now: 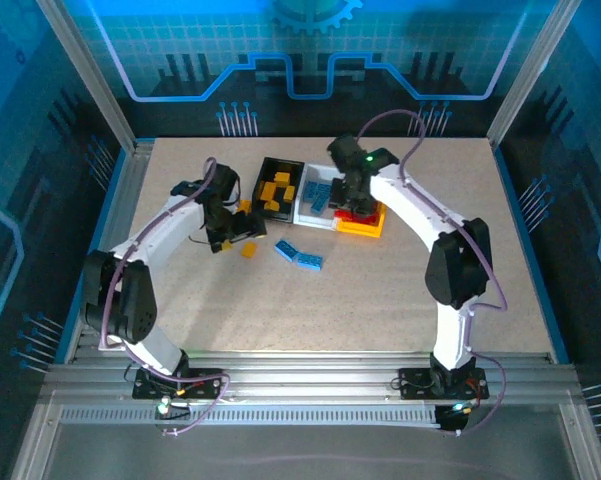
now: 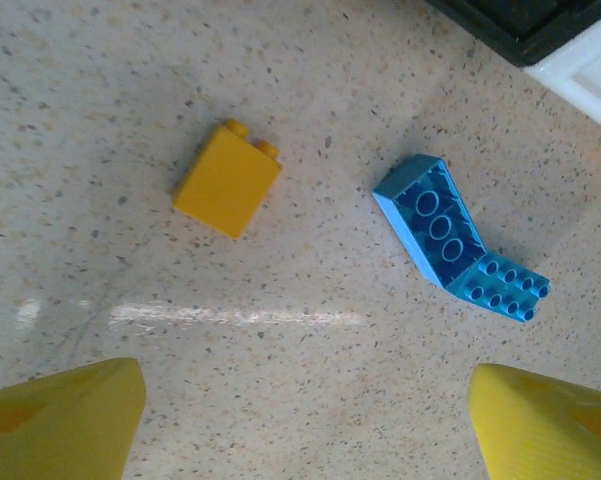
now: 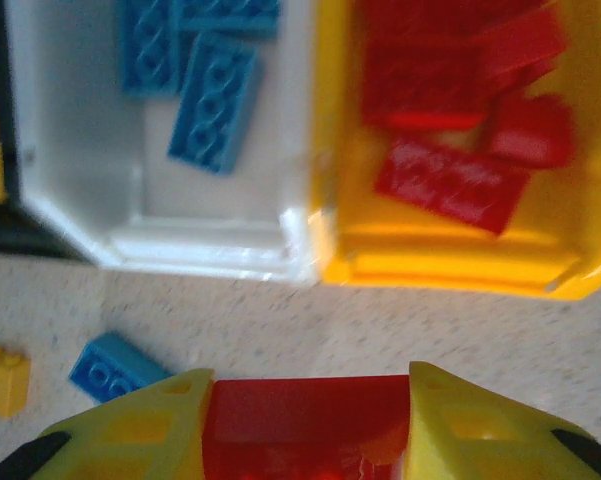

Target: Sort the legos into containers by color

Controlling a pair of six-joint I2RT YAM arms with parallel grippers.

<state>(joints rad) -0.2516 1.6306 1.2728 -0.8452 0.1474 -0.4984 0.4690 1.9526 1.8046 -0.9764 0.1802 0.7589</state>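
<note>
My right gripper [image 3: 308,425] is shut on a red lego [image 3: 308,410], held just short of the near walls of the white bin [image 3: 210,235] and the yellow bin [image 3: 450,262]. Blue legos [image 3: 215,100] lie in the white bin and red legos [image 3: 450,180] in the yellow bin. From above, that gripper [image 1: 354,200] hovers over these two bins. My left gripper [image 2: 305,420] stands open above bare table, nothing between its yellow fingers [image 2: 60,420]. Ahead of it lie a yellow lego [image 2: 227,180] and two touching blue legos [image 2: 435,220].
The black bin [image 1: 268,170] holds yellow legos and stands left of the white bin [image 1: 302,210]. Another yellow lego [image 1: 245,206] lies by the left arm. Loose blue [image 3: 110,368] and yellow [image 3: 2,380] legos sit near the right gripper. Metal rails frame the table.
</note>
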